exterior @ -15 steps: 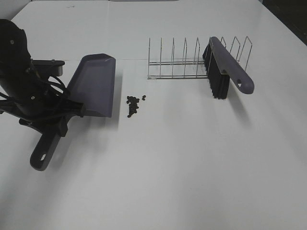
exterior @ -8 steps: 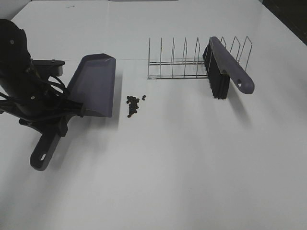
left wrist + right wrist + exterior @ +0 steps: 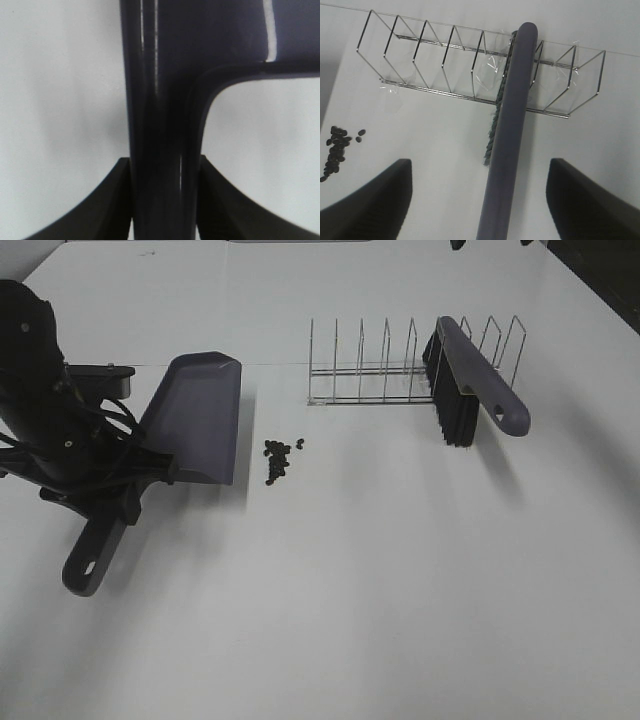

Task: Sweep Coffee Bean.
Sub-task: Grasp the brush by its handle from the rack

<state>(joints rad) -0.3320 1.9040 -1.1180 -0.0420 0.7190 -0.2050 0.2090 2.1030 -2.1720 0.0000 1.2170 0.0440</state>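
The coffee beans lie in a small dark cluster on the white table, just right of the dustpan's blade; they also show in the right wrist view. My left gripper is shut on the handle of the purple dustpan, with the handle clamped between the jaws. The purple brush with black bristles leans in the wire rack. My right gripper is open and empty above the brush handle; its fingertips just show at the top edge.
The wire rack stands behind and to the right of the beans. The table's dark far right corner edge is near the brush.
The right gripper's fingertips have come into view at the top edge of the exterior view. The left arm, dustpan, beans and brush have not moved.
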